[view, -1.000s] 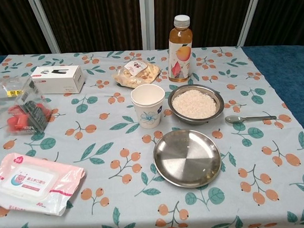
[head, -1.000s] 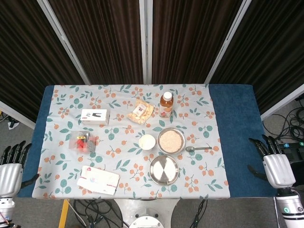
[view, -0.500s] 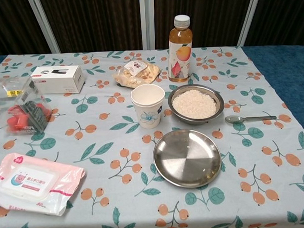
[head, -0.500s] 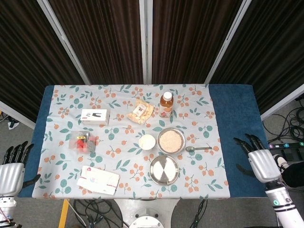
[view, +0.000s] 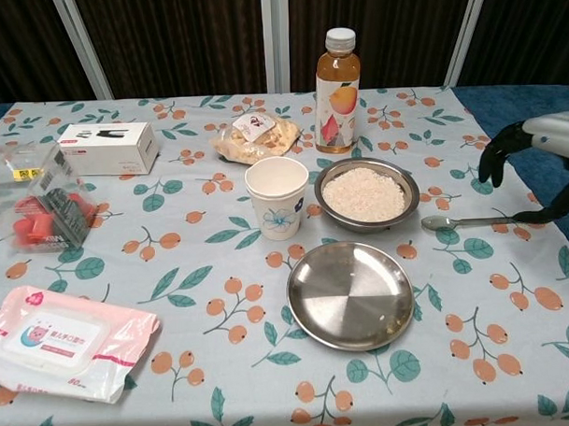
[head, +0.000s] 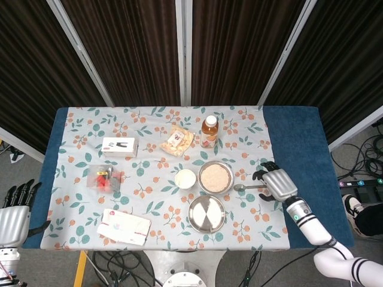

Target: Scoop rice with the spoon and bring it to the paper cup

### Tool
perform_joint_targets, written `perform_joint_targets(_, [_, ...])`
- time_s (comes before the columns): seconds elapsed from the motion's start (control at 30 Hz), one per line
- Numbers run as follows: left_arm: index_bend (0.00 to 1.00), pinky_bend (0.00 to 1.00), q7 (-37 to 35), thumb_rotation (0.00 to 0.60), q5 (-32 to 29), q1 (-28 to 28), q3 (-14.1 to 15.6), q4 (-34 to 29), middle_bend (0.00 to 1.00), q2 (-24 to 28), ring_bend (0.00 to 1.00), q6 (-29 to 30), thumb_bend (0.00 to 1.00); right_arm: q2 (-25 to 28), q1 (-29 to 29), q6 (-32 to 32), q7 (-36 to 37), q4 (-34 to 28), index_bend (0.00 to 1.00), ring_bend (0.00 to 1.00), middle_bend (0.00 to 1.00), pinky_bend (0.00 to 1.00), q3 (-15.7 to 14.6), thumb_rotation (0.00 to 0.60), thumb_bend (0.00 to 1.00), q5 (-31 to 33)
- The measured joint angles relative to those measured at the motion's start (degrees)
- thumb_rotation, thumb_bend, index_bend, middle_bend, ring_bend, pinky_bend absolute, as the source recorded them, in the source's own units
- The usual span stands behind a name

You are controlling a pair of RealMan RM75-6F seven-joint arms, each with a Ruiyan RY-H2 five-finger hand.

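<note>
Since the earlier frame the right hand (head: 276, 183) has swung in from the right edge to hover over the handle end of the small metal spoon (view: 464, 223) — fingers curled but apart, seemingly holding nothing. Spoon lies right of the steel rice bowl (view: 366, 194); white paper cup (view: 277, 197) sits left. Left hand (head: 13, 206) waits lower left, fingers spread.

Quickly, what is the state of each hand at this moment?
Left hand: open, holding nothing, beside the table.
Right hand: open, holding nothing, over the spoon handle.
</note>
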Motion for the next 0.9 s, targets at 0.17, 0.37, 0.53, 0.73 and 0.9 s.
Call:
perform_joint_targets(0.17, [0.15,0.08,-0.2,0.6,-0.4,-0.1,0.0,0.1,0.15,-0.1,0.11,-0.4,0.12,-3.8,1.9,-1.3,-1.5,4.2,0.45,0.17,0.45,0.14,0.2,0.6,0.16,1.5])
perform_joint_targets(0.37, [0.15,0.08,-0.2,0.6,-0.4,-0.3,0.0,0.2,0.15,-0.2,0.11,-0.8,0.12,-6.1,3.0,-2.5,-1.4,7.5,0.47,0.19,0.47,0.14,0.0,0.6,0.16,2.9])
perform_joint_targets(0.53, [0.15,0.08,-0.5,0.6,-0.6,-0.3,0.0,0.5,0.15,-0.4,0.11,-0.9,0.12,-6.8,2.7,-2.4,-1.2,9.2,0.48,0.2,0.49,0.14,-1.3,0.6,0.17,3.0])
perform_joint_targets(0.73, [0.15,0.08,-0.8,0.6,-0.8,-0.3,0.1,0.9,0.15,-0.7,0.11,-1.2,0.12,-8.0,2.7,-2.4,0.0,11.5,0.49,0.21,0.51,0.14,-2.0,0.6,0.19,3.2])
perform_joint_targets(0.9, [0.15,0.08,-0.9,0.6,-0.9,-0.3,0.0,1.1,0.15,-0.8,0.11,-1.1,0.12,-8.7,3.1,-2.4,1.3,12.6,0.49,0.21,0.51,0.14,-2.1,0.6,0.22,3.2])
